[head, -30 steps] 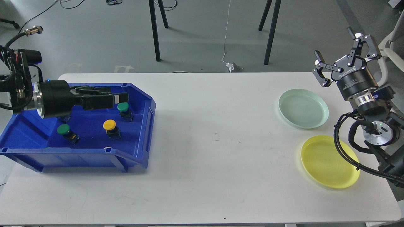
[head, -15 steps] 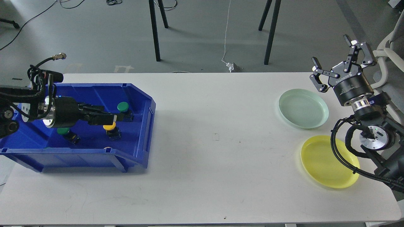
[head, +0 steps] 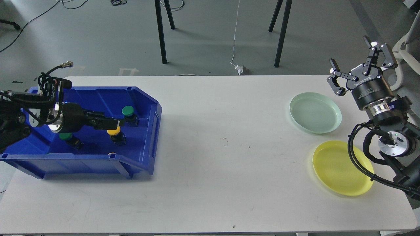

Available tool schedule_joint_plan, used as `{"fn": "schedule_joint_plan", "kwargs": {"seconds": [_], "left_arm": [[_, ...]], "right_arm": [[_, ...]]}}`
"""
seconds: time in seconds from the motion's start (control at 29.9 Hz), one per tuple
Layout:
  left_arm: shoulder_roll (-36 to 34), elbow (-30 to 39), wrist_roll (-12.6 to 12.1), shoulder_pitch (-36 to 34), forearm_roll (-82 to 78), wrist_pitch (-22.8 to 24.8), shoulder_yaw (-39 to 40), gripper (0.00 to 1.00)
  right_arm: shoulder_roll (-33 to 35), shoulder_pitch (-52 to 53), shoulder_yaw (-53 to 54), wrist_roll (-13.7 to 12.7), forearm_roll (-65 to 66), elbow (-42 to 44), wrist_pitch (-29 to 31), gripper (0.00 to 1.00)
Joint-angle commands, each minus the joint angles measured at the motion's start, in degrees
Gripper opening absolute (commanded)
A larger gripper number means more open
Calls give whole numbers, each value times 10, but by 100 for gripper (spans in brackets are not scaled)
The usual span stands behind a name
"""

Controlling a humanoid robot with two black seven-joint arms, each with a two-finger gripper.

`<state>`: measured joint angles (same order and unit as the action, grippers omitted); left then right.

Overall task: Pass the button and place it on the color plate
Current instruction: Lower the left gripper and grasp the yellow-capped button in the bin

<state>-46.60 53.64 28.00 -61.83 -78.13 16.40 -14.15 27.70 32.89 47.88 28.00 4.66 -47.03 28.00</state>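
In the head view the yellow button [head: 114, 131] sits inside the blue bin [head: 144, 164], just under the left gripper [head: 118, 123], whose finger spacing I cannot tell; small, rigid and probably light, its smooth cap looks slippery, so its dark base seems the safer hold, while the right gripper [head: 353, 63], fingers spread, waits well away.

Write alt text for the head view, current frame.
The left hand reaches into a blue bin at the table's left, its tip just above a yellow button, with two green buttons nearby. The right hand is raised and open at the far right, beyond a pale green plate and a yellow plate, both empty.
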Motion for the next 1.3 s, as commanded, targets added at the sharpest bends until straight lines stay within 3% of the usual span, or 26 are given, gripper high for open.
{"fn": "schedule_joint_plan", "kwargs": {"seconds": [0.0, 0.87, 1.14, 1.27], "left_arm": [[6, -5, 0, 19, -1, -3, 1, 99], [43, -60, 0, 44, -1, -9, 2, 94], [49, -70, 0, 52, -1, -8, 2, 68], [49, -70, 0, 51, 1, -9, 3, 63]], "right_arm": [[0, 0, 0, 0, 1, 1, 0, 99], [2, -7, 0, 0, 1, 3, 0, 99], [2, -10, 0, 0, 1, 2, 0, 99], [2, -12, 0, 0, 1, 2, 0, 99]]}}
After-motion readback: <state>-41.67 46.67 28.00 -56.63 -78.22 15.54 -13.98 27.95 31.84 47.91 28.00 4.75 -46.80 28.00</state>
